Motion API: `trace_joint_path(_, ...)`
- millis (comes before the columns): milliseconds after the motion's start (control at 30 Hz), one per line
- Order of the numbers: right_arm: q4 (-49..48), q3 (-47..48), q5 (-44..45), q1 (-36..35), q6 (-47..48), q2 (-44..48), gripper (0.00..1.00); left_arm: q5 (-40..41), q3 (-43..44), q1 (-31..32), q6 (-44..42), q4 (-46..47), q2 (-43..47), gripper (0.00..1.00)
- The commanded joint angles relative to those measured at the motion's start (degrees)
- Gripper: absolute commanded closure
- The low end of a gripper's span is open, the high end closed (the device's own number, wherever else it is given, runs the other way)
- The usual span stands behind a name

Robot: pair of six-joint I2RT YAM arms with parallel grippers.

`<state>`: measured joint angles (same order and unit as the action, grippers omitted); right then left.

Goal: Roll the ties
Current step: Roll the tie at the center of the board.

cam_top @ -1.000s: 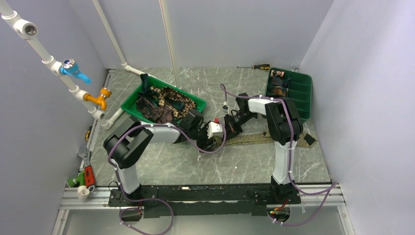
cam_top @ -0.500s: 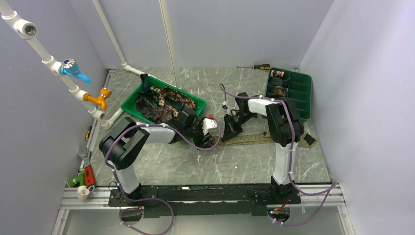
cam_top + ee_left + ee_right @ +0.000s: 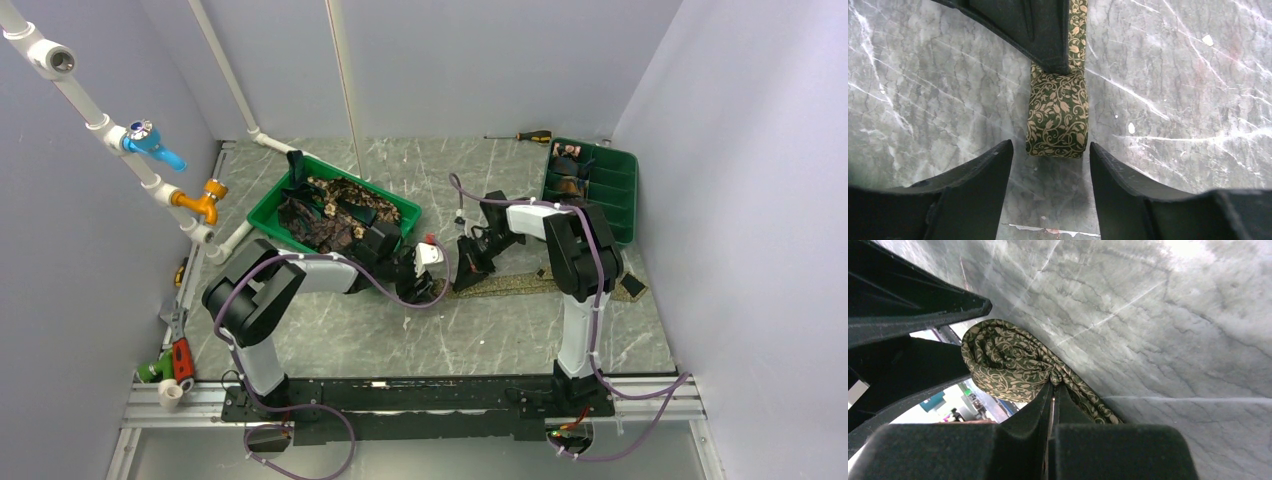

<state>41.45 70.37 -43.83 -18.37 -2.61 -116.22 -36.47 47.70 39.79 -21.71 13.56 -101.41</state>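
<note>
One green, tan-leafed cloth tie is part-rolled. The open left gripper, empty, sits around the roll. The shut right gripper pins the strip. Squeeze softly and roll straight.

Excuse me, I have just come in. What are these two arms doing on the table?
They are rolling an olive patterned tie on the table. One end is wound into a small coil; the rest lies flat as a strip. The right claw is shut, its tips pressed where coil meets strip. The left claw is open, one finger on each side of the coil, not touching it.
</note>
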Motion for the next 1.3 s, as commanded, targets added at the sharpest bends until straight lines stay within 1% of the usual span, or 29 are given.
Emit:
trace_joint_path(0, -2.5, -0.9, 3.8, -0.2, 0.7, -2.0, 1.00, -3.8, 1.9, 0.2, -0.1, 1.7, 0.2, 0.40)
trace_joint_path(167, -2.8, -1.0, 4.9, -0.1, 1.4, -2.6, 1.00, -4.0, 4.3, 1.7, 0.8, 2.6, -0.3, 0.47)
trace_joint_path(300, -3.2, -1.2, 4.9, -0.1, 1.4, -2.5, 1.00, -2.3, 7.2, 2.9, 2.6, 3.8, -2.5, 0.57)
trace_joint_path(400, -3.6, -1.3, 4.8, -0.1, 1.2, -2.4, 1.00, -1.6, 10.2, 3.6, 4.3, 4.9, -4.9, 0.60)
trace_joint_path(500, -3.5, -1.1, 4.7, -0.1, 1.2, -2.4, 1.00, -0.9, 12.5, 4.8, 5.3, 5.5, -7.2, 0.60)
trace_joint_path(600, -3.9, -1.5, 4.2, -0.2, 0.9, -2.0, 1.00, 0.2, 13.4, 5.5, 5.2, 4.6, -9.3, 0.59)
trace_joint_path(700, -3.9, -1.7, 4.2, -0.1, 0.9, -1.9, 1.00, 1.5, 11.5, 5.5, 4.4, 2.5, -9.3, 0.55)
trace_joint_path(867, -4.1, -2.1, 4.8, -0.1, 1.0, -1.5, 1.00, 1.9, 3.1, 4.0, 4.5, 3.7, -4.5, 0.45)
trace_joint_path(1000, -4.4, -2.7, 5.7, 0.0, 1.2, -1.2, 1.00, 2.1, 0.2, 2.6, 5.2, 3.7, -0.6, 0.37)
trace_joint_path(1100, -4.4, -3.0, 5.7, 0.0, 1.3, -1.2, 1.00, 1.9, -1.0, 2.4, 3.0, 3.8, 0.8, 0.32)
trace_joint_path(1200, -4.6, -3.2, 5.9, 0.0, 1.3, -1.0, 1.00, 2.0, -0.3, 2.4, 2.7, 4.2, -0.4, 0.32)
trace_joint_path(1267, -4.5, -3.1, 5.7, 0.0, 1.2, -0.9, 1.00, 1.6, 0.7, 2.4, 3.6, 5.0, -1.0, 0.34)
